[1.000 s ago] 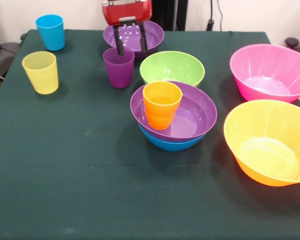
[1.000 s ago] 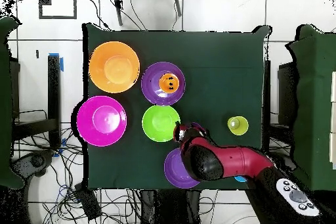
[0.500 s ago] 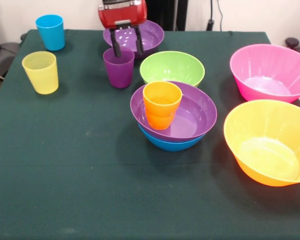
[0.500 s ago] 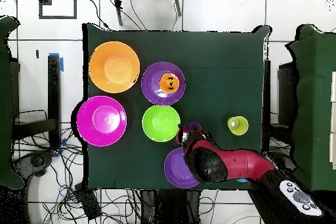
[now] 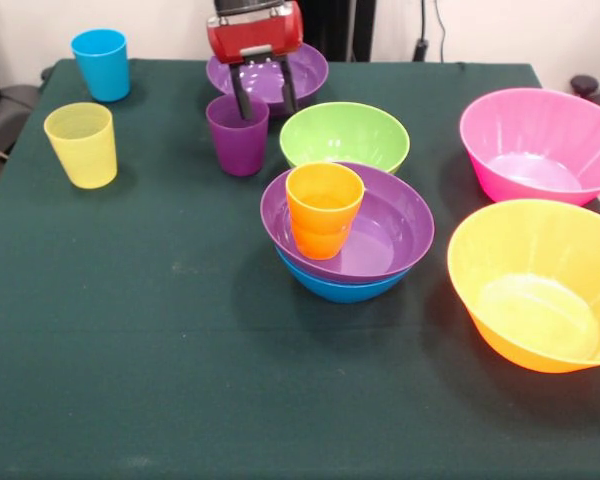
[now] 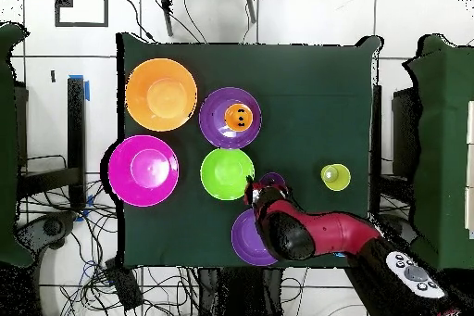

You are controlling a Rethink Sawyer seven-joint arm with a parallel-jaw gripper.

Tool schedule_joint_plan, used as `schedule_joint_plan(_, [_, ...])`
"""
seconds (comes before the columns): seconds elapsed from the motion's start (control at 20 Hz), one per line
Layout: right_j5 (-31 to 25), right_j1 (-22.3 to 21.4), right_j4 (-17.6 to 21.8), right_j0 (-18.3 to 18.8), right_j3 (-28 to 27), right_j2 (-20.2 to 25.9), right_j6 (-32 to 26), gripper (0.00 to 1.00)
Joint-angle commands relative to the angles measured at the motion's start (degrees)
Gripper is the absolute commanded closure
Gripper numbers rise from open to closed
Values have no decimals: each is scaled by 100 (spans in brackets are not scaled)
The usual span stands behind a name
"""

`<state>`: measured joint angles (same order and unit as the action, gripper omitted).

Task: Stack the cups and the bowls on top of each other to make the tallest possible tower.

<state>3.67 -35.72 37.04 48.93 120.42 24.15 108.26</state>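
End effector [image 5: 263, 95] spread open over purple cup [image 5: 237, 136]; one finger inside rim, other at 3 o'clock outside.

1. The gripper [image 5: 264, 100] has two slim black fingers [image 5: 242, 98] under a glossy red, boxy head with a black top.
2. From above, the arm [image 6: 319, 232] is rounded, red and black.
3. A grey panel [image 6: 410, 271] with round buttons sits near its base.

tower [image 5: 347, 240]: purple bowl nested in blue bowl | orange cup [image 5: 323, 209] upright inside | purple cup [image 5: 237, 136] upright beside green bowl [image 5: 344, 136]
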Motion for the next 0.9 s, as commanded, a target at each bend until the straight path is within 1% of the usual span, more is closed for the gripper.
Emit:
schedule_joint_plan(0.05, [218, 190, 384, -365, -118, -215, 375, 0])
schedule_joint_plan(0.2, [252, 247, 328, -422, -149, -249, 403, 0])
schedule_joint_plan(0.55, [533, 462, 223, -571, -170, -347, 554, 0])
schedule_joint_plan(0.75, [546, 662, 248, -498, -266, -331, 522, 0])
schedule_joint_plan(0.9, [438, 590, 194, -425, -222, -212, 497, 0])
